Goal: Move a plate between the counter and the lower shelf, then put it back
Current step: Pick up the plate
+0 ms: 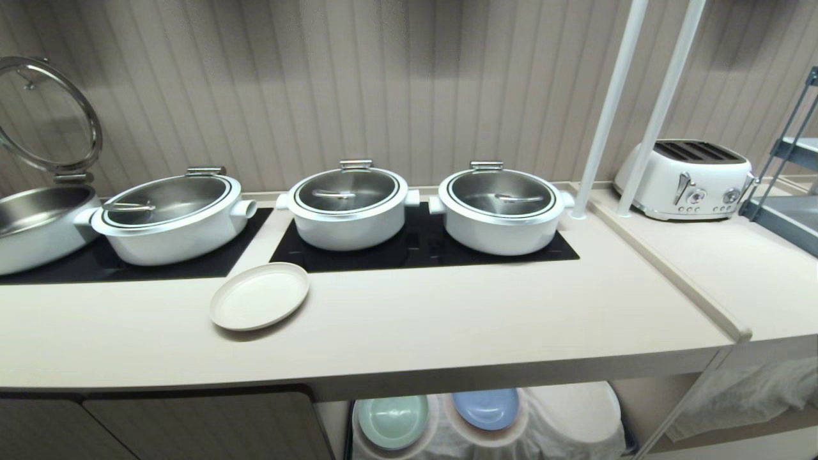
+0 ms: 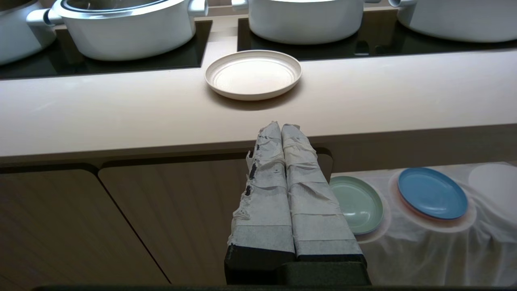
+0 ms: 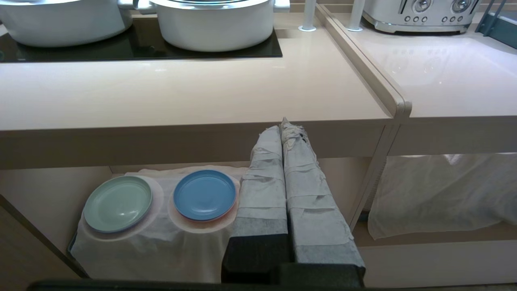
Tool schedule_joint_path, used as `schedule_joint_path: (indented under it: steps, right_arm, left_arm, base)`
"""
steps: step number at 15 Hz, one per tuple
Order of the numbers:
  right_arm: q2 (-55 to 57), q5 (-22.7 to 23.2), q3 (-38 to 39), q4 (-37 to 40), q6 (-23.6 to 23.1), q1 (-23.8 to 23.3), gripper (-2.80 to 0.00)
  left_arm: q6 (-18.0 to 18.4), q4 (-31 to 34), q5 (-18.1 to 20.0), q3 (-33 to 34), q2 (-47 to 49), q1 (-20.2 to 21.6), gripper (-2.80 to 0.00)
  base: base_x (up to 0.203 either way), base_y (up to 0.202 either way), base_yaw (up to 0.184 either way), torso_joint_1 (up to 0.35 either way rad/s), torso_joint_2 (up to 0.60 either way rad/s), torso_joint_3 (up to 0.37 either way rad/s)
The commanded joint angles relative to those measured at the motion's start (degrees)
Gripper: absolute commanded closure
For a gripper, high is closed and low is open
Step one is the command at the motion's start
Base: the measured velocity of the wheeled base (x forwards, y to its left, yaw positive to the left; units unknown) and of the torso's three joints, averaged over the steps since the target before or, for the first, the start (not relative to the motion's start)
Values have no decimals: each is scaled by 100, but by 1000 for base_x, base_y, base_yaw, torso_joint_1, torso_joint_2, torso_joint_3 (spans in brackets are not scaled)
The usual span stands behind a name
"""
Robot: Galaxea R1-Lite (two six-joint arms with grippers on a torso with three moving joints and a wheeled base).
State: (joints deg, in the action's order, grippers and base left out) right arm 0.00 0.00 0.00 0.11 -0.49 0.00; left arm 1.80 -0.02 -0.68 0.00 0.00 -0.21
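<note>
- Near the tabletop (image 1: 447, 332) front edge: cream plate (image 1: 259, 296), clear of pots, reachable.
- Below that edge: left gripper (image 2: 281, 128) and right gripper (image 3: 282, 127) parked, jaws closed, empty.

Cream plate (image 1: 259, 296) flat on beige counter (image 1: 447, 319), just before cooktop, cloth-draped lower shelf (image 3: 161, 242) beneath

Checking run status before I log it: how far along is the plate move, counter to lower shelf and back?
Nothing looks done from this moment: the round cream-beige plate sits on the light beige counter, in front of the black cooktop. Nothing is in hand: left tool and right tool are both shut, empty, below the counter edge. Left: grasp the plate, set it on the cloth-draped lower shelf, then return it.
</note>
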Motion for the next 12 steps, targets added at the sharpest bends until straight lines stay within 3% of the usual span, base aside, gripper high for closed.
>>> schedule_joint_path:
  steps: [1, 6, 12]
  right_arm:
    - [0, 0, 0, 7, -3, 0, 0]
    - [0, 0, 0, 7, -3, 0, 0]
    - [0, 0, 0, 7, -3, 0, 0]
  left_arm:
    - [37, -6, 12, 0, 6, 2, 0]
    - [163, -102, 93, -375, 5, 2, 0]
    - [205, 1365, 349, -1756, 504, -4, 0]
  base:
    - [0, 0, 0, 0, 0, 0]
    - [0, 0, 0, 0, 0, 0]
    - [0, 0, 0, 0, 0, 0]
